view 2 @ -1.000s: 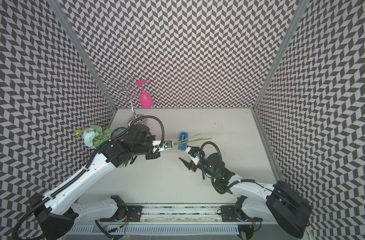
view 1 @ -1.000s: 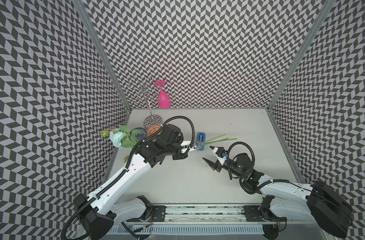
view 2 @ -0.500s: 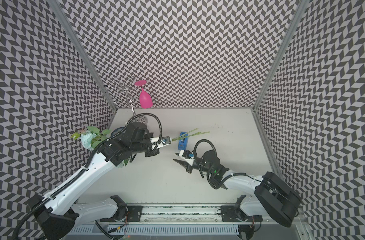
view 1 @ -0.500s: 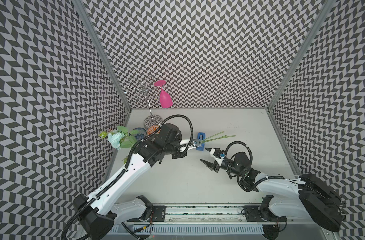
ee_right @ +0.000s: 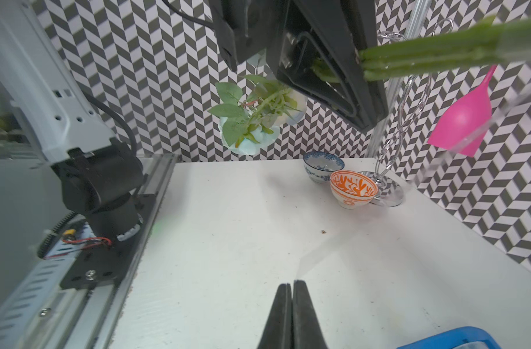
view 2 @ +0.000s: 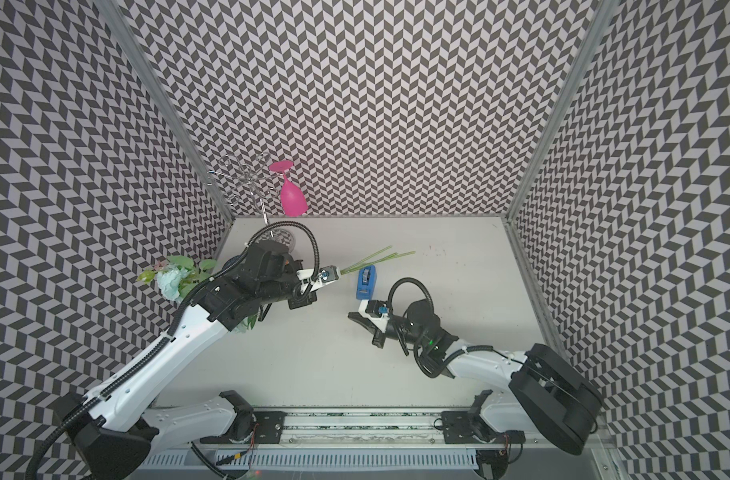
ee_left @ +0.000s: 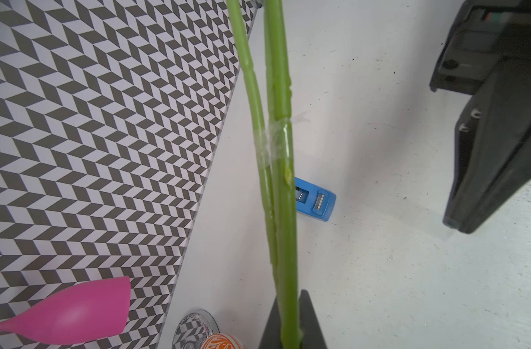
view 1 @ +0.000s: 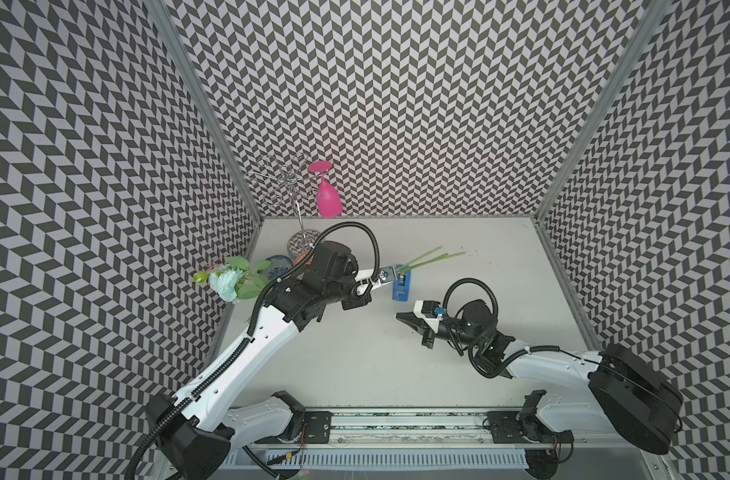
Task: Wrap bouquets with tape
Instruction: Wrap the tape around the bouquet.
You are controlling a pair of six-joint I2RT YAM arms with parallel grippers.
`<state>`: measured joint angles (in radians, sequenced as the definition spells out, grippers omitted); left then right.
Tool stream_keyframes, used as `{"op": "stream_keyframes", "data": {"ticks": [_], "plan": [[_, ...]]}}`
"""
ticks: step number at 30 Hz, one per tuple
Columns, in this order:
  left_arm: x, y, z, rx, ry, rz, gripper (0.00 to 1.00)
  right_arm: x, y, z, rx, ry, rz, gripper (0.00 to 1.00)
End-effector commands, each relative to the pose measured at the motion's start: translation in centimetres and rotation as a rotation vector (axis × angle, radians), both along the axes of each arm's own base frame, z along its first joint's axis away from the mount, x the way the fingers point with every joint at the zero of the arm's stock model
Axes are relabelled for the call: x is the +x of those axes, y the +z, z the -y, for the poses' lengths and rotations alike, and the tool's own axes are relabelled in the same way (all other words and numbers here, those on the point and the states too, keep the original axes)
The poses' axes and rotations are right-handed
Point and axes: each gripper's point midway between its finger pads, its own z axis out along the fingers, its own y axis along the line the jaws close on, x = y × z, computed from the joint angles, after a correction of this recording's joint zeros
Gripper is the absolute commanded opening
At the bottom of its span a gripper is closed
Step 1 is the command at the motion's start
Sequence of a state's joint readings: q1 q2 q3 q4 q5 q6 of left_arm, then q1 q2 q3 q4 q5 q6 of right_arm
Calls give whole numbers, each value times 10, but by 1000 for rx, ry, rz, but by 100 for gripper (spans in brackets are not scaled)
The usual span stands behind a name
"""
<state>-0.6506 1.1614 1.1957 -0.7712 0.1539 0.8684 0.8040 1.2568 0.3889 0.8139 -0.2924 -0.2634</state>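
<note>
Left gripper (ee_left: 291, 326) fingers clamped on the bouquet (view 1: 230, 280) stems, holding it off the counter (view 1: 479, 291); blooms point toward the left wall, stem tips over the tape (view 1: 401, 283). A clear band joins the stems (ee_left: 273, 142) in the left wrist view. Tape lies on the counter, between both arms. Right gripper (ee_right: 291, 314) fingers together, empty, near the tape, apart from it.

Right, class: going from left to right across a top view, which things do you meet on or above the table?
Bouquet blooms → pink glass → left claw, shut on the stems → right claw.
</note>
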Motion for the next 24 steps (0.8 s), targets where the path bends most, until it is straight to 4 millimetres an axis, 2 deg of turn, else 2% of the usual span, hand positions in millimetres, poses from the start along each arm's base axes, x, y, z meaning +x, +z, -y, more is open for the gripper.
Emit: {"op": "stream_keyframes", "data": {"ticks": [1,7,9,12,18,21,24], "plan": [[7,20,3,-50,8,36,0,-19,22,-20,57,171,47,60],[13,26,-1,-81,31,67,0,-20,18,-24,44,192,10,32],[16,28,-3,-91,42,76,0,-21,19,-24,46,200,0,20],[19,25,-5,-94,54,76,0,-24,23,-23,61,206,-5,10],[23,22,-6,-91,64,75,0,-32,38,-23,91,246,-15,1],[23,19,-6,-84,62,76,0,-36,46,-23,98,261,-20,0],[24,10,-8,-68,69,77,0,-39,67,-20,133,259,-14,0]]}}
